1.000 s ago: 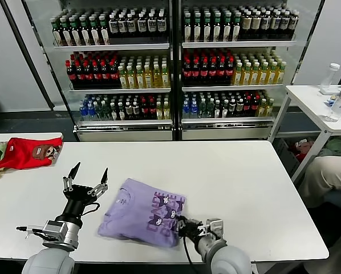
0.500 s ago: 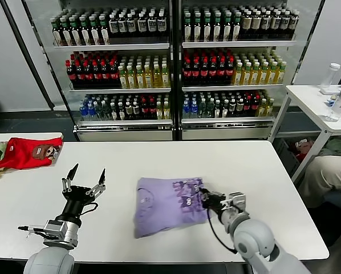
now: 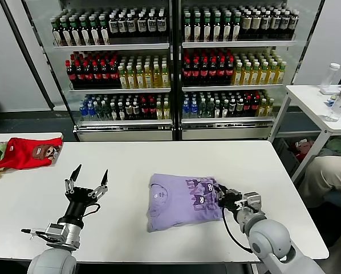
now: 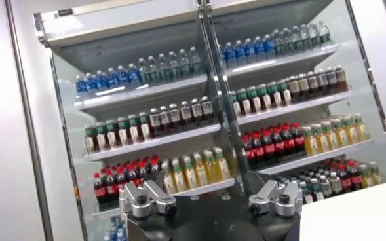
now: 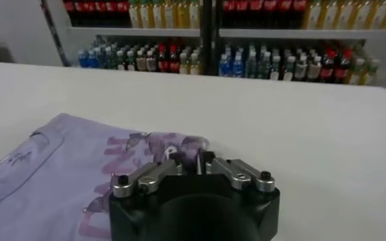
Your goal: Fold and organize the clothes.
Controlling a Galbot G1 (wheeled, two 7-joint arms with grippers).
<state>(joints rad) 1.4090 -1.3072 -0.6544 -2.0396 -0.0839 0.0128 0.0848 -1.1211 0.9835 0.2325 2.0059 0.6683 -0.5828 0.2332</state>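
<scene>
Far left edge of the white table (image 3: 159, 154): a red garment (image 3: 27, 153) with a brown patch, folded and set aside, with pale green and yellow cloth just beyond it at the edge of view. Left gripper (image 3: 89, 178) is held above the table on the near left, fingers pointing up and spread wide, nothing between them, well apart from the work; idle. Centre right: the lavender T-shirt (image 3: 182, 200) lies flat as a folded, roughly rectangular packet, neck label and collar toward the left, dark purple print toward the right. Right gripper (image 3: 220, 196) sits low at the shirt's right edge, touching or just over the printed part. In the right wrist view the fingers (image 5: 177, 159) stand close together with a narrow gap, tips on the fabric at the print (image 5: 154, 141); whether a pinch of cloth is caught there, cannot tell. Judgement: the step in hand is placing and letting go of the folded packet. To do it well, open fully before lifting, then rise straight so no layer drags or unfolds. Behind the table, drink shelves (image 3: 170, 63).
</scene>
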